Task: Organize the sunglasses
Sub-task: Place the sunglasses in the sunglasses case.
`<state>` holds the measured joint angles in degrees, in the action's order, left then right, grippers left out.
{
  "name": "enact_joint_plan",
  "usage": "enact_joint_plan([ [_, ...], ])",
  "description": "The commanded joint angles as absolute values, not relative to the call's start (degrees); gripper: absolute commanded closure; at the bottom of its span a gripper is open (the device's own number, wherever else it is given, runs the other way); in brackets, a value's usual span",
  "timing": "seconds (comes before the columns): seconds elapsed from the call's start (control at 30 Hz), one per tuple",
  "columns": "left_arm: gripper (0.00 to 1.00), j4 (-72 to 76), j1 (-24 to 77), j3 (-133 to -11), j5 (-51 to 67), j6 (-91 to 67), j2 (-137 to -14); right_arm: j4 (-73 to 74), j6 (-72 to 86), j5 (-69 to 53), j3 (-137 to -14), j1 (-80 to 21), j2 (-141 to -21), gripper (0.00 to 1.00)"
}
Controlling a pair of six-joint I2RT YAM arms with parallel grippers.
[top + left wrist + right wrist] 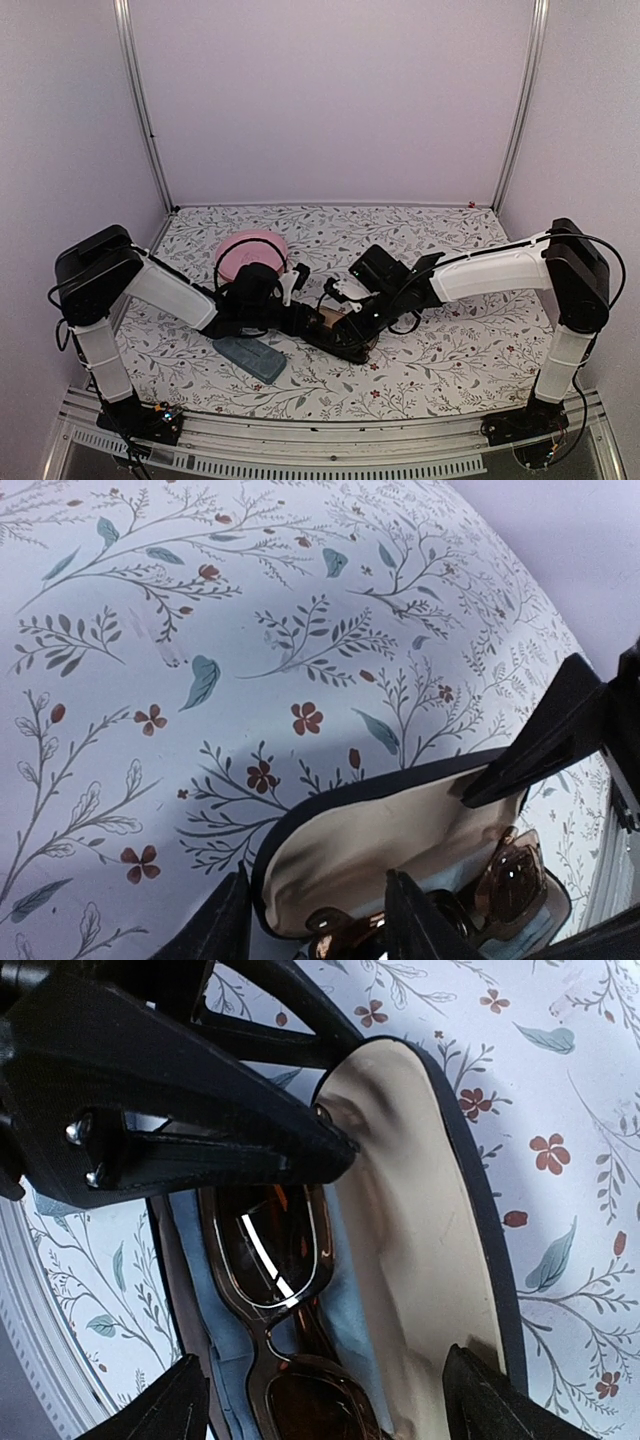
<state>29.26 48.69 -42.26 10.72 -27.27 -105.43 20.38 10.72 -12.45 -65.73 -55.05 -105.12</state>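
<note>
The reddish-brown sunglasses [268, 1260] with dark lenses lie folded on a blue cloth inside an open black hard case with a cream lining [420, 1220]. They also show in the left wrist view [505, 880], inside the case [400, 825]. In the top view the case [345, 340] lies at the table's middle, under both grippers. My right gripper [330, 1410] is open, its fingers on either side of the case, above the glasses. My left gripper [325, 920] is open at the case's end, one finger outside the rim and one inside. The pale-framed pair is out of view.
A grey-blue rectangular case [250, 358] lies on the floral cloth near the front left. A pink round object [252, 252] sits behind the left arm. Both arms cross over the table's middle, fingers close together [335, 325].
</note>
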Motion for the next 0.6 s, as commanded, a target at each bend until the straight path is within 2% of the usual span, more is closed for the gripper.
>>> enact_joint_plan([
  [0.0, 0.53, 30.34, 49.35, -41.6, 9.95, -27.42, -103.13, 21.33, 11.2, -9.23, -67.37, -55.38, -101.76, 0.17],
  [0.33, 0.54, 29.77, 49.31, -40.39, 8.69, -27.25, -100.75, 21.39, 11.41, -10.73, -67.17, -55.46, -100.63, 0.18],
  [0.57, 0.53, 28.63, 49.31, -38.6, 7.36, -27.31, -97.3, 21.63, 9.51, -12.94, -66.84, -56.61, -101.26, 0.14],
])
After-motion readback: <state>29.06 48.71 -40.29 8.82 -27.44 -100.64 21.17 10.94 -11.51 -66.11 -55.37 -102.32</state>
